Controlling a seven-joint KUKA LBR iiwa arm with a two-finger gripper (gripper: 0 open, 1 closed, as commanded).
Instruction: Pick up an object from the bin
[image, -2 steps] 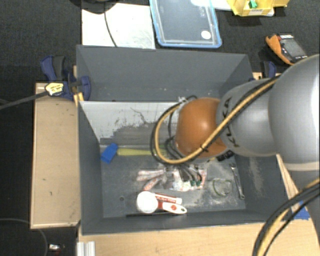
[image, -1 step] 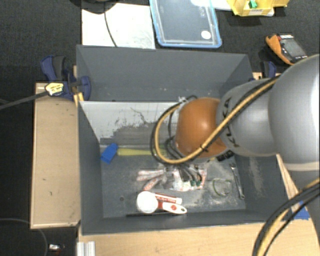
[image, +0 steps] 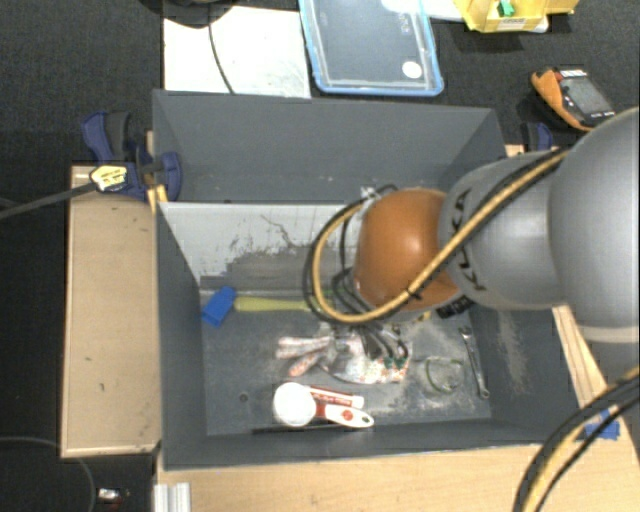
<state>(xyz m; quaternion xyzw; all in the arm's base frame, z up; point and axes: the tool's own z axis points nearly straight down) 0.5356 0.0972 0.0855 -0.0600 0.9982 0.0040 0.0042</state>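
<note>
My gripper (image: 385, 347) is low in the middle of the bin, mostly hidden under the arm's orange cover. Right beneath it lies a crumpled clear wrapper with red marks (image: 367, 371). A pinkish, elongated thing (image: 304, 347) lies just to its left. Nearer the front wall is a white-capped tube with red print (image: 318, 406), lying on its side.
A yellow stick with a blue head (image: 219, 305) lies along the left back of the floor. At the right lie a thin metal tool (image: 473, 362) and a small wire loop (image: 443, 374). The arm covers the bin's right back part.
</note>
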